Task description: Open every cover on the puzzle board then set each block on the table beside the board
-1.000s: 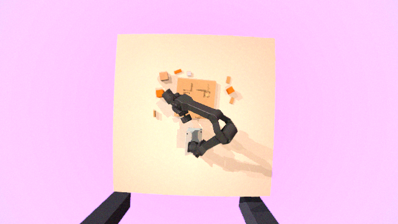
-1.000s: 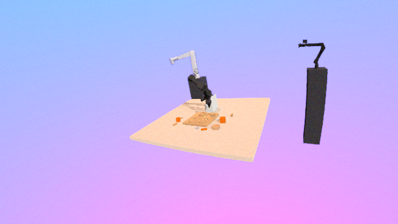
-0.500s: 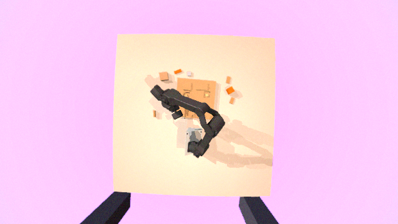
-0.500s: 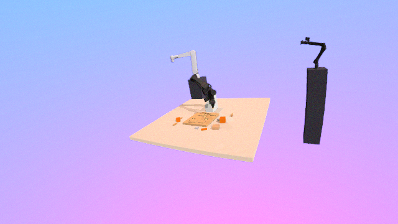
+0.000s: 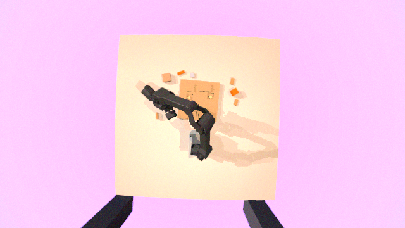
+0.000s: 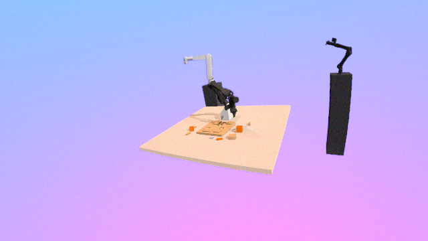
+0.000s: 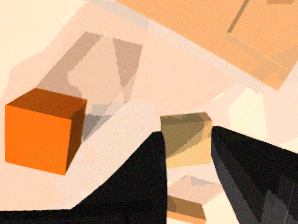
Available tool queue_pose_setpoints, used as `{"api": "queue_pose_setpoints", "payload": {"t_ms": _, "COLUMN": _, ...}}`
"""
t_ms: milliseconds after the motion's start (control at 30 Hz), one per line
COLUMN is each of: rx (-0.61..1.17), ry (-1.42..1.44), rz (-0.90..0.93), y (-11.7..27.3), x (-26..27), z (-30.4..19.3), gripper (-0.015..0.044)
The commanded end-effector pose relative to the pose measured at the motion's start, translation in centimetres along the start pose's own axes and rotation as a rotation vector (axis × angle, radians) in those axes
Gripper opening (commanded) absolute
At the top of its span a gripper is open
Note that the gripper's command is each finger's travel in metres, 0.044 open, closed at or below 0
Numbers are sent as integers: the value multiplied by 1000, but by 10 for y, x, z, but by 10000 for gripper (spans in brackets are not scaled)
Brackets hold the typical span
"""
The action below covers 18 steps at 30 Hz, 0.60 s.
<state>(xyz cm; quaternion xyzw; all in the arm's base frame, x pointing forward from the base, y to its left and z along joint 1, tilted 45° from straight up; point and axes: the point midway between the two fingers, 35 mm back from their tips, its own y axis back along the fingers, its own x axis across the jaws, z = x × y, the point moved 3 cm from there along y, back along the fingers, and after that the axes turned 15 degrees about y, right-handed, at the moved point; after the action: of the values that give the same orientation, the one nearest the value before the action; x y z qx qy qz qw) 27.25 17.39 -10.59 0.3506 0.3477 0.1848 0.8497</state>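
Observation:
The tan puzzle board (image 5: 216,111) (image 6: 208,133) (image 7: 200,25) lies mid-table, partly under the arm in the top view. A left yellow block (image 5: 189,97) and a right yellow block (image 5: 211,96) show in its wells. Its covers are too small or hidden to judge. My gripper (image 7: 185,139) is shut on a yellow block (image 7: 188,150), outside the board's edge in the wrist view. In the top view the arm hides the fingertips and the held block.
An orange cube (image 7: 37,140) (image 6: 239,128) stands beside the gripper, with a small orange-brown piece (image 7: 186,209) (image 5: 157,116) nearby. A peach cube (image 5: 166,77), orange bar (image 5: 181,73) and pale piece (image 5: 192,75) lie behind the board. Another orange cube (image 5: 234,92) stands right, between small pieces.

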Motion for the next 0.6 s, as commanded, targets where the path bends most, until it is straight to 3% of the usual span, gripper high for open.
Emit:
{"api": "queue_pose_setpoints", "payload": {"t_ms": 0, "rx": 5, "ry": -5, "rz": 0, "y": -2, "x": 12, "z": -11, "gripper": 80}}
{"api": "queue_pose_setpoints", "payload": {"t_ms": 567, "rx": 5, "ry": -6, "rz": 1, "y": -21, "x": 26, "z": -23, "gripper": 80}}
